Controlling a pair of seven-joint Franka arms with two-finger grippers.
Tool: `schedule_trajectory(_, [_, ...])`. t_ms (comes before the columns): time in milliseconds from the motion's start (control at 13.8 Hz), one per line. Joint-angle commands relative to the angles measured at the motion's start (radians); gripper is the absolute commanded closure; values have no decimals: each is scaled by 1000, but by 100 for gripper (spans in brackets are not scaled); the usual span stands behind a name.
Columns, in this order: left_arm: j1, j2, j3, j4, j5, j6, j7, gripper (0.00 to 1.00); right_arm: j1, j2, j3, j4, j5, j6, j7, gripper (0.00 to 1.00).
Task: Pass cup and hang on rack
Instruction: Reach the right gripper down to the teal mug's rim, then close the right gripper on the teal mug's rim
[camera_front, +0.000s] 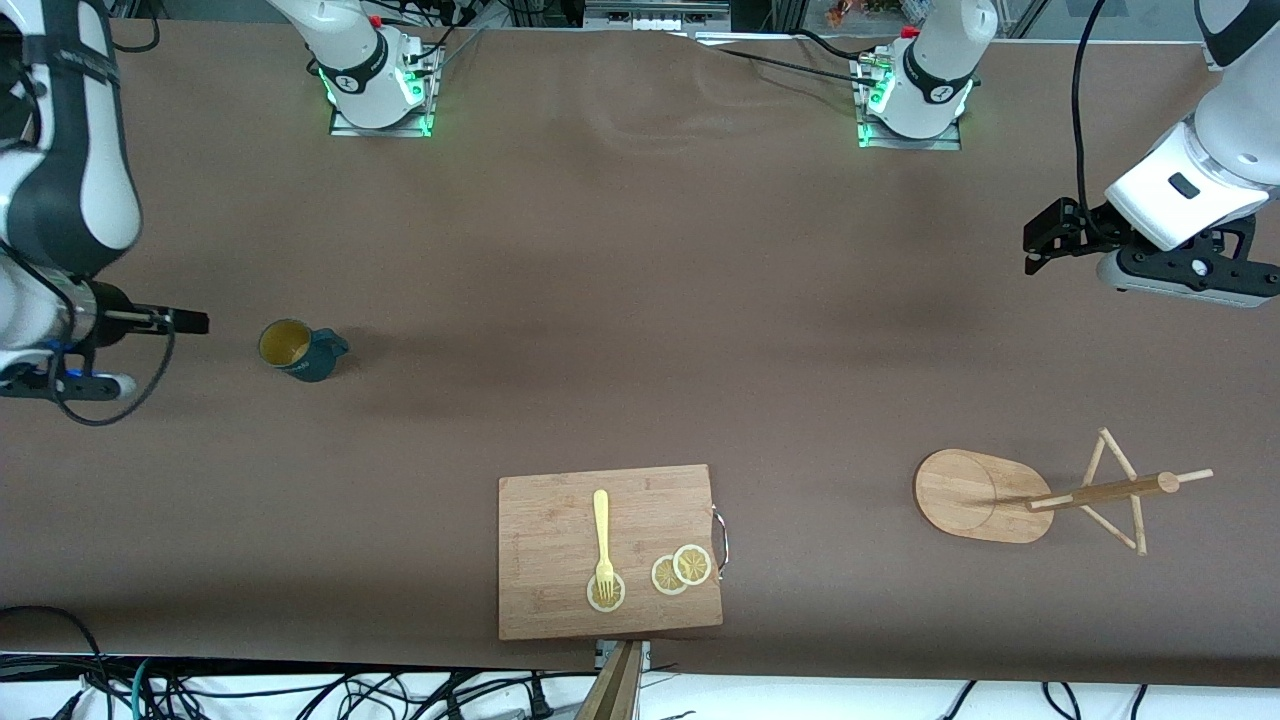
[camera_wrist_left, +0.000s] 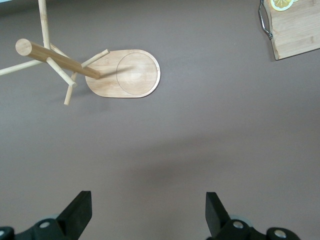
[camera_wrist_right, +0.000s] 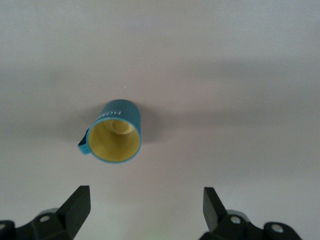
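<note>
The cup (camera_front: 297, 349) stands upright, untouched, at the right arm's end of the tabletop (camera_front: 640, 300). Near it, the right tool (camera_wrist_right: 145, 207) is spread for a grasp. The left tool (camera_wrist_left: 148, 212) waits spread near the rack (camera_front: 985, 495).

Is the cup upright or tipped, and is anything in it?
Upright and empty: the cup stands on the table, mouth up, its yellow inside bare.

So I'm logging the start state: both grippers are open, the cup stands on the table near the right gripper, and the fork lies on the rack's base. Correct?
One error: the fork lies on the cutting board, not on the rack, as the front view shows. The rest holds: the cup stands on the table near the open right gripper, and the left gripper is open too.
</note>
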Motion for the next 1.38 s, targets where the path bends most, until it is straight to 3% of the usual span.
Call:
schedule_trajectory(0, [2,0,-1,15,10,-22,5,0,-5,-19,8,-100,-3,89,-4,0])
schedule_trajectory(869, [2,-1,-1,17,12,-31,2,0,-9,33,8,-276,60,379,-68,0])
schedule_trajectory(1303, [3,-1,2,17,12,-32,6,0,-12,39,8,-319,61,442,-99,0])
